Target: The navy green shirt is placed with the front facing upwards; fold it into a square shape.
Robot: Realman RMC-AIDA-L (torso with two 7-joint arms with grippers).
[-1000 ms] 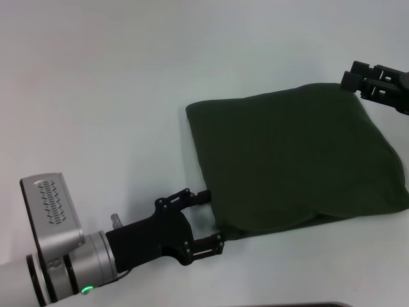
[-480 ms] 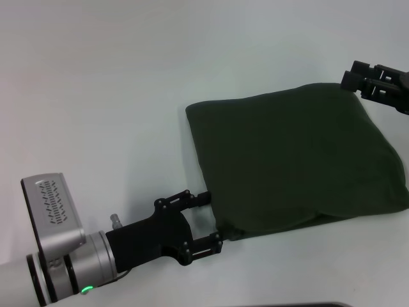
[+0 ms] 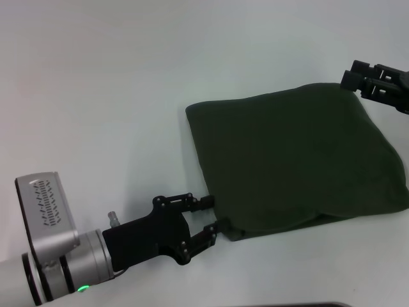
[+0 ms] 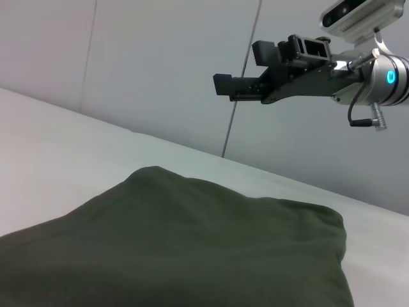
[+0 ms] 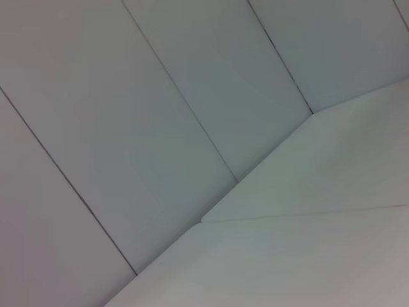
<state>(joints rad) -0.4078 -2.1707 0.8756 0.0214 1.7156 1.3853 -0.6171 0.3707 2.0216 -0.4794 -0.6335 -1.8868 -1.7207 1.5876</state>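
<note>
The navy green shirt (image 3: 294,160) lies folded into a rough square on the white table, plain green side up, with no lettering showing. My left gripper (image 3: 215,213) sits low at the shirt's near left corner, open with a narrow gap, its fingertips at the cloth's edge and nothing between them. My right gripper (image 3: 350,72) hovers above the shirt's far right corner, clear of the cloth. The left wrist view looks across the shirt (image 4: 166,249) to the right gripper (image 4: 223,82) held in the air. The right wrist view shows wall panels and part of the white table.
The white table (image 3: 115,96) spreads bare to the left of and behind the shirt. A grey panelled wall (image 4: 160,77) stands behind the table. The shirt's right edge reaches the head view's border.
My left gripper's fingers have come closer together. The shirt and the right arm have not moved.
</note>
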